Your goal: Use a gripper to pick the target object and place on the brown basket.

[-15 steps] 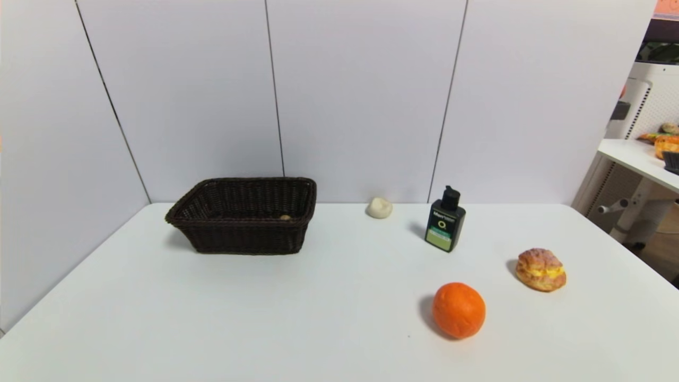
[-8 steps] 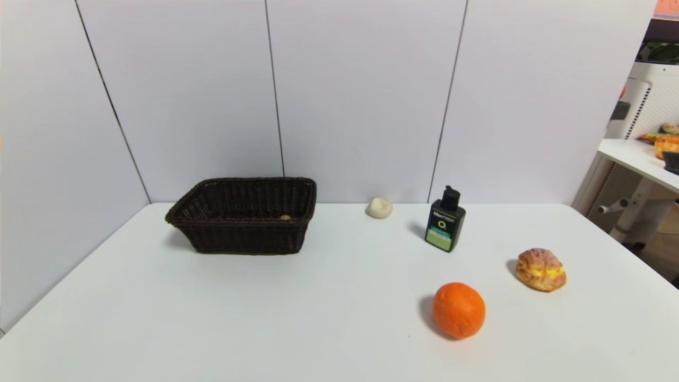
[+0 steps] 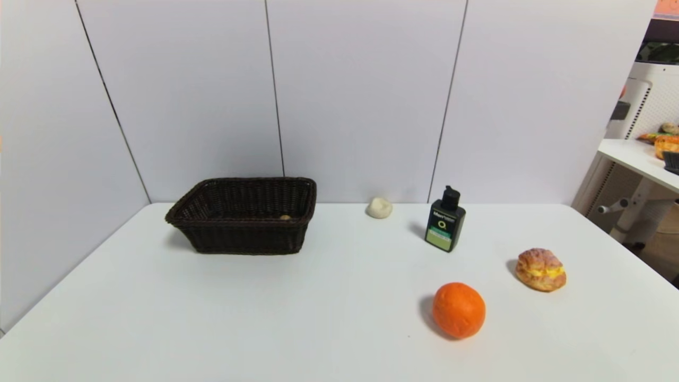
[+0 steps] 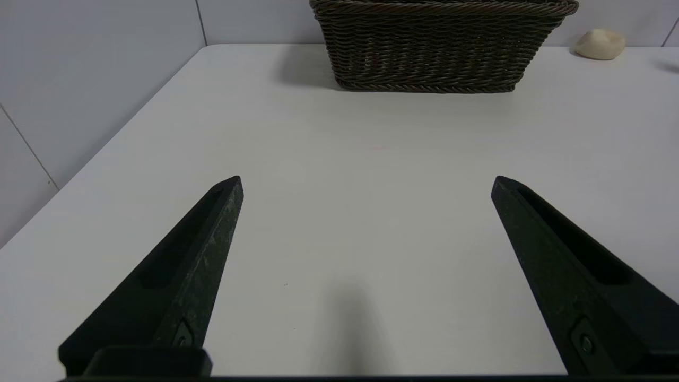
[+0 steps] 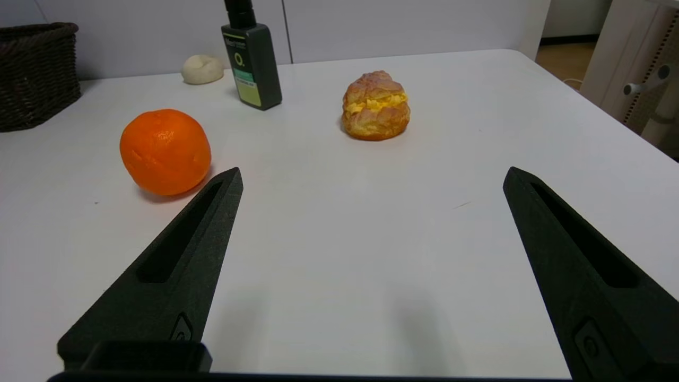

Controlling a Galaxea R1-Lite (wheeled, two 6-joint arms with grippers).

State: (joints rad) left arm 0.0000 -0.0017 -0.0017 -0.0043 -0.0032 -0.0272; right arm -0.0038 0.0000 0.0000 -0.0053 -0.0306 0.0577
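My left gripper (image 4: 366, 183) hung low over the bench (image 3: 297, 313), fingers (image 4: 201, 239) spread wide and holding nothing; my right gripper (image 5: 371, 175) likewise, wide and empty; the target object (image 3: 285, 217) lay inside the brown basket (image 3: 241, 236); the dark bottle (image 3: 445, 225) bore a ringed "O" on its green label, its smaller lettering unreadable.

A white table (image 3: 265, 318) fills the lower half of the head view. Behind it, from 9 to 1 o'clock, stands a pale grey panelled wall (image 3: 360, 95) with thin dark seams. At 3 o'clock a second white table (image 3: 634, 156) stands on a white leg, with a white perforated panel (image 3: 655, 103) behind it. Brown floor (image 3: 663, 254) shows below. Light is even, shadows soft.
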